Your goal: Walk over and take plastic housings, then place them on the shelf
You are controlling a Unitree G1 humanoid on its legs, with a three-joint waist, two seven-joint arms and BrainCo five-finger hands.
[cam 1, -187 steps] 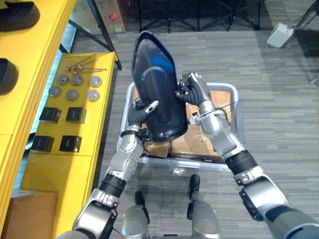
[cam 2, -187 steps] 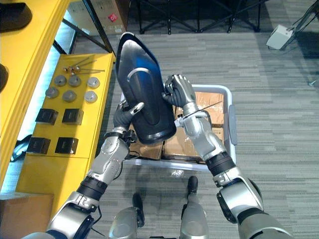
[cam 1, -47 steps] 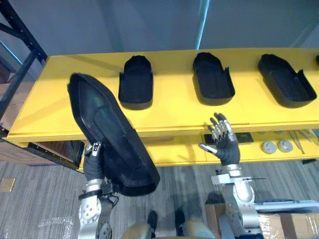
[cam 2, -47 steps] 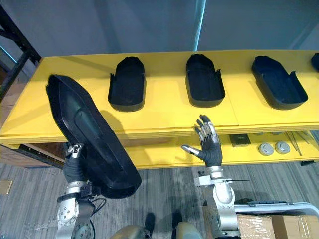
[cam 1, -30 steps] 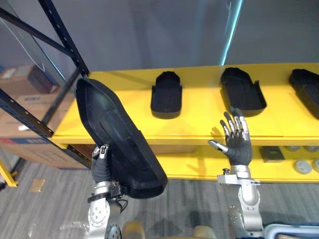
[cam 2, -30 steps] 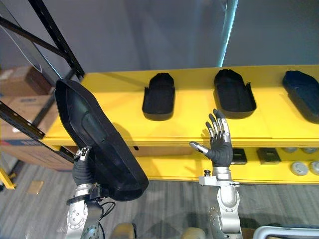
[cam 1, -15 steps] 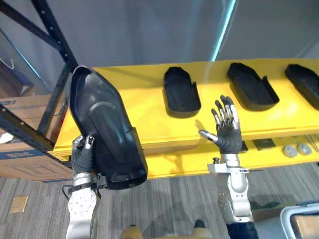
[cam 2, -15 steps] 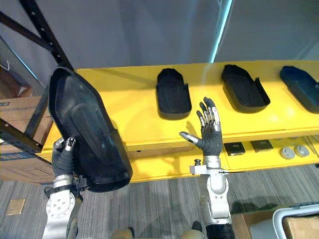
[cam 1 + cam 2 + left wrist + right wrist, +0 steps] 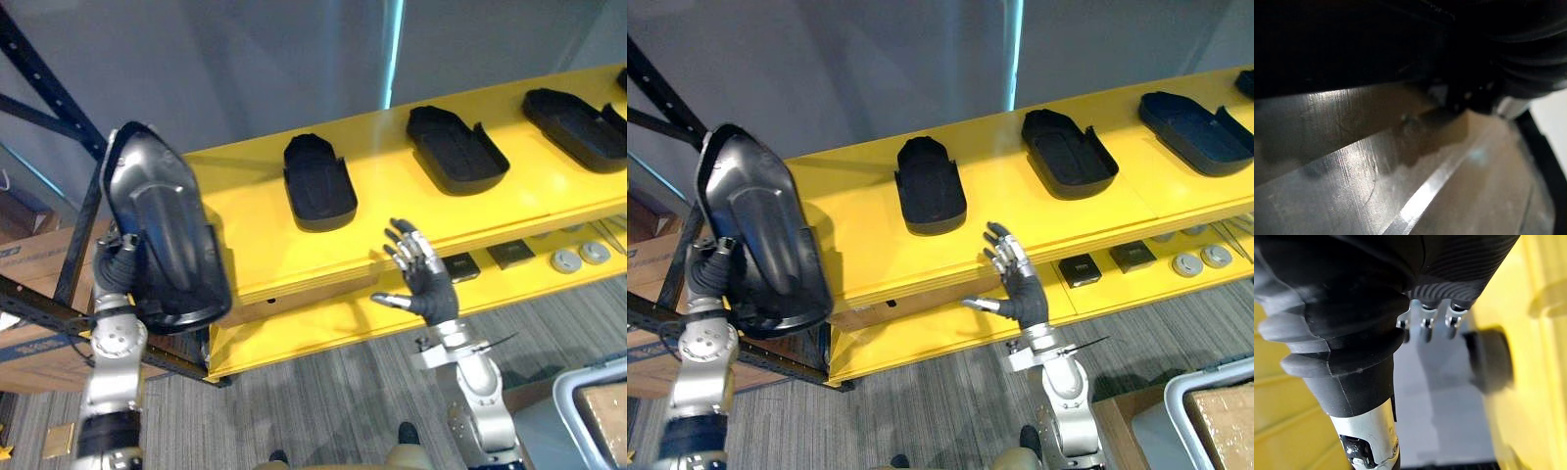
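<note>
A large black plastic housing [image 9: 162,235] stands nearly upright at the left, in front of the left end of the yellow shelf [image 9: 392,211]. My left hand [image 9: 116,269] is shut on its left edge; the housing's glossy surface [image 9: 1376,161] lies right against the wrist camera. My right hand [image 9: 426,284] is raised, open and empty, in front of the shelf's front edge. Four smaller black housings [image 9: 318,181] [image 9: 456,147] [image 9: 578,122] lie in a row on the shelf top. The top is bare to the left of the first one.
A dark rack upright [image 9: 39,78] rises just left of the held housing, with cardboard boxes [image 9: 29,259] behind it. The lower yellow shelf carries small black boxes [image 9: 509,253] and metal discs [image 9: 578,257]. A grey bin [image 9: 598,411] stands on the floor at lower right.
The whole view has swung, so the shelf now runs slanted. My left hand keeps its hold on the housing, which now sits closer to the rack upright. My right hand is now open, and higher than at first.
</note>
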